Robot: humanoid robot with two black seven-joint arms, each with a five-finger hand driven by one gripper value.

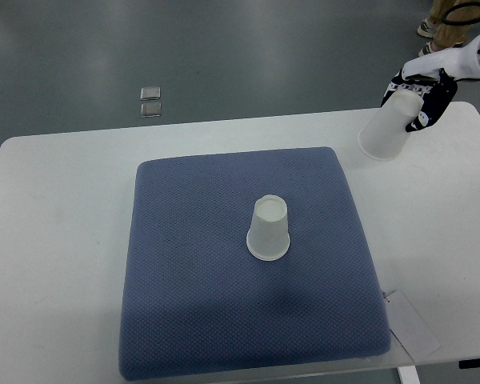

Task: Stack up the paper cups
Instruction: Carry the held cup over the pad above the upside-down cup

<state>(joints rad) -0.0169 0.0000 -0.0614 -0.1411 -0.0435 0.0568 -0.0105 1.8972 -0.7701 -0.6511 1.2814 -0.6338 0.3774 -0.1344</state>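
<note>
The right hand (422, 94) grips one cup (389, 128), tilted, open end down, over the far right of the desk (56, 240). The other cup (269, 228) sits upside down on the blue mat (192, 304). A crooked drop could knock it over.

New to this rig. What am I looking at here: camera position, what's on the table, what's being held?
One camera, looking steeply down from the robot's own side at a white table. The machine is a two-armed humanoid with fingered hands. Only the right robot hand shows, entering top right; it grips a translucent paper cup, tilted with its open mouth facing down-left, at the table's far right. A blue textured mat covers the table's middle, and a second cup stands upside down on it. The left arm is out of view.
</note>
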